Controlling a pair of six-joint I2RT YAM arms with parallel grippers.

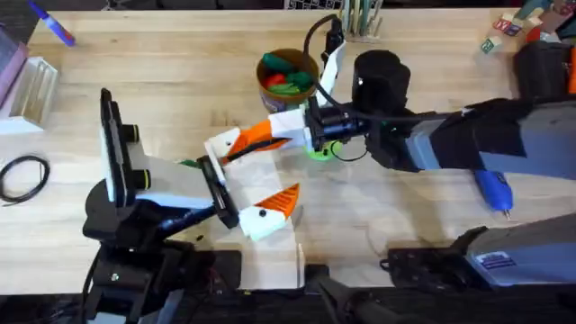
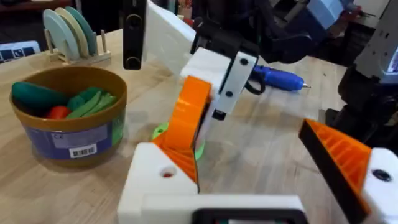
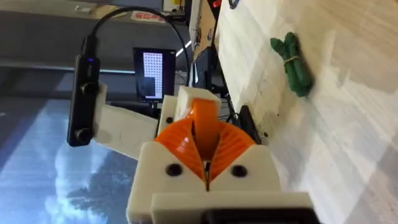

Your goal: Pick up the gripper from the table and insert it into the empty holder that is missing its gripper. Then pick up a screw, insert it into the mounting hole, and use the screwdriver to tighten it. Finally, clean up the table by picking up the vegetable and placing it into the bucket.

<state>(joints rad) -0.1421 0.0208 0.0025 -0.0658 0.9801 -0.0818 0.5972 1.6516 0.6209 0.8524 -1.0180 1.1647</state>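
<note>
Right end effector (image 1: 270,137) pinches the orange gripper (image 2: 188,115) against the white holder (image 2: 158,174) on the left end effector (image 1: 236,180), spread wide. Seating looks partial; misalignment could drop the wedge.

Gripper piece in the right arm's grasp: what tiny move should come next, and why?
Probably ease the gripper a little further down into the holder. The right gripper is shut on it, and it stands tilted at the holder's edge, seemingly not yet seated.
</note>
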